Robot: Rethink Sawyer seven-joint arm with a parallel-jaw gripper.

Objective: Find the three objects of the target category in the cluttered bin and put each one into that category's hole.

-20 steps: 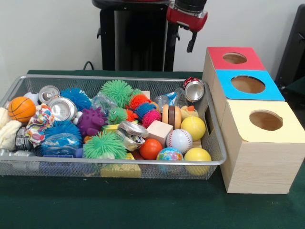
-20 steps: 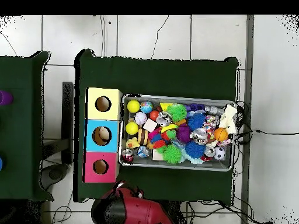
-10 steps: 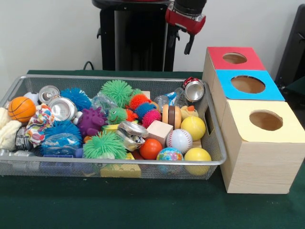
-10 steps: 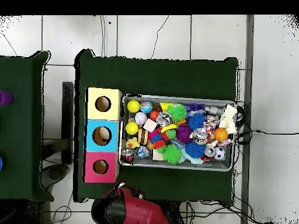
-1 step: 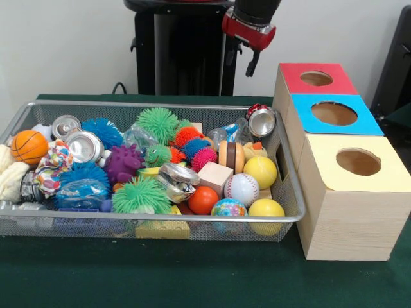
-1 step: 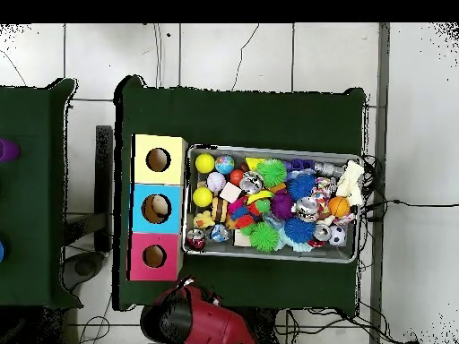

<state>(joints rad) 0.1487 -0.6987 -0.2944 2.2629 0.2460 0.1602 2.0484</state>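
The gripper (image 5: 243,59) is hanging high behind the wire bin (image 5: 292,215), well above the clutter and touching nothing; its dark fingers are showing as thin stubs, and they are spread wide apart. The overhead view is showing only the red arm (image 6: 204,322) below the table's edge, with the gripper itself hidden.

The front view is giving the bin's contents plainly: two yellow balls (image 5: 261,171), a baseball (image 5: 242,189), an orange ball (image 5: 203,199) and a globe-patterned ball (image 5: 228,208) are sitting at the end nearest the boxes, with spiky green toys (image 5: 140,195) and crushed cans (image 5: 84,146) further along. Which category is the target is not visible.

Beside the bin, the three boxes are standing in a row, red-topped (image 5: 317,78), blue-topped (image 5: 334,113) and yellow-topped (image 5: 357,162). Looking straight down, the blue hole (image 6: 156,208) seems to be holding something pale, though it is too small to name.
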